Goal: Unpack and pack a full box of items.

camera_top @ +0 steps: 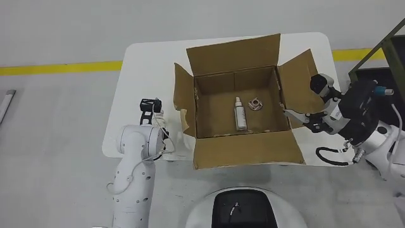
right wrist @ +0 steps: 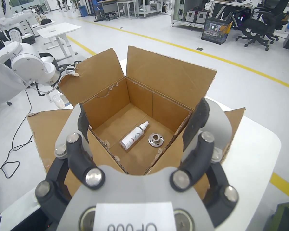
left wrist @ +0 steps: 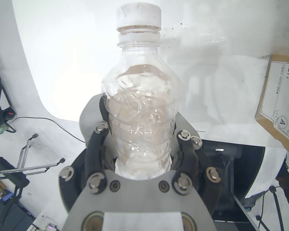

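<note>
Left gripper (left wrist: pixel 139 114) clamped on a clear water bottle (left wrist: pixel 138 90) beside the box (right wrist: pixel 139 97).
Keep its thin wall uncrushed and clear the torn flap (right wrist: pixel 96 73); right gripper (right wrist: pixel 142 116) hangs wide open at the box's right wall, spray bottle (right wrist: pixel 134 135) and metal flange (right wrist: pixel 156 140) lying inside.

The left hand (left wrist: pixel 139 114) is squeezed around a clear bottle (left wrist: pixel 138 56), with its arm bent. The right hand (right wrist: pixel 141 115) is spread wide open, pointing sideways.

Bottle (left wrist: pixel 139 111) is clear glossy plastic, box (camera_top: pixel 234 54) matt cardboard, flange (right wrist: pixel 160 142) seemingly shiny metal.
</note>
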